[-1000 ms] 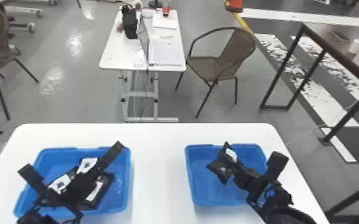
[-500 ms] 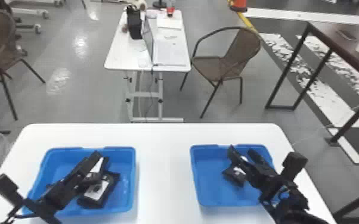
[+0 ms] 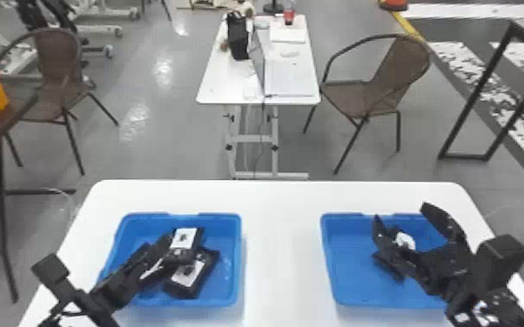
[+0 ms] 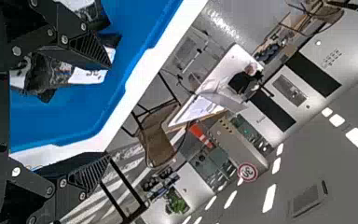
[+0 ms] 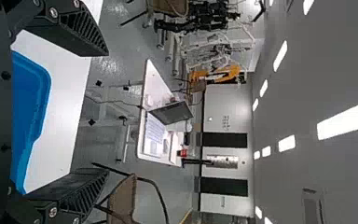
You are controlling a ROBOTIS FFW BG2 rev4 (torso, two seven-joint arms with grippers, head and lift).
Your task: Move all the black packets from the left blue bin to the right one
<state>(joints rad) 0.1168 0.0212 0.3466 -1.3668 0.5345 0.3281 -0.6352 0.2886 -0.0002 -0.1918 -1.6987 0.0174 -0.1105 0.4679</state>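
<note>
Black packets with white labels (image 3: 187, 278) overlapped in the left blue bin (image 3: 236, 261) at the lower left of the head view, and another black packet (image 3: 389, 266) lay in the right blue bin (image 3: 330, 278) at the lower right. Over those bins, the left end effector (image 3: 159, 248) had its fingers partly open and the right end effector (image 3: 401, 213) had its fingers spread wide. The white desk (image 3: 283, 243) spanned the bottom, below a brown chair (image 3: 352, 93) at the upper right.

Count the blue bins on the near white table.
2. One bin sits on the left of the white table, holding black packets; the other bin sits on the right. The arms cover parts of both, but hardly enough to hide another.
</note>
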